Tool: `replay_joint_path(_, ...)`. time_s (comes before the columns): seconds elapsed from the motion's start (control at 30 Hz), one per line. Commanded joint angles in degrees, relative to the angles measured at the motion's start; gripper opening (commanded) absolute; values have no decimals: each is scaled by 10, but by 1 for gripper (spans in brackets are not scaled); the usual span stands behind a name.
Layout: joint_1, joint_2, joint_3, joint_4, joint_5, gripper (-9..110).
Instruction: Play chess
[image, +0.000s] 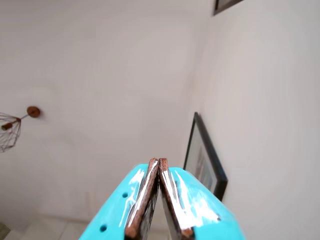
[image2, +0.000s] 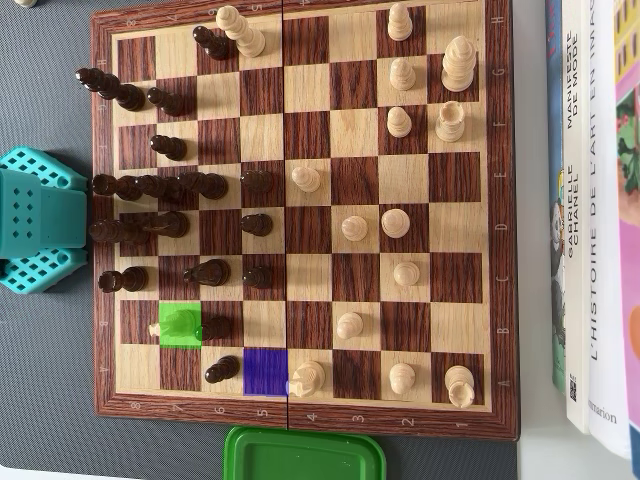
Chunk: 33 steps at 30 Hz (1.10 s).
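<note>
In the wrist view my gripper (image: 158, 161) is shut, its two brown-edged turquoise fingers pressed together with nothing between them. It points up at a white wall and ceiling, and no chess piece shows there. In the overhead view the wooden chessboard (image2: 300, 412) fills the frame, dark pieces (image2: 170, 187) mostly on its left half and light pieces (image2: 396, 222) on its right. A green square (image2: 182, 326) marks a cell at lower left, with a small light piece (image2: 155, 328) at its left edge. A purple square (image2: 265, 371) marks a cell near the bottom edge. The arm's turquoise body (image2: 35, 220) sits left of the board.
A green lidded box (image2: 305, 456) lies just below the board. Books (image2: 590, 200) are stacked along the right edge. A framed picture (image: 205, 160) and a wire lamp (image: 10, 131) hang on the wall in the wrist view.
</note>
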Motion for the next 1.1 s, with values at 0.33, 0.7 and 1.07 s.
replay_joint_path(0.33,-6,1,11,-126,-72,4)
replay_joint_path(0.7,-6,1,11,-125,-33,4)
replay_joint_path(1.07,-2,1,11,-125,-33,4)
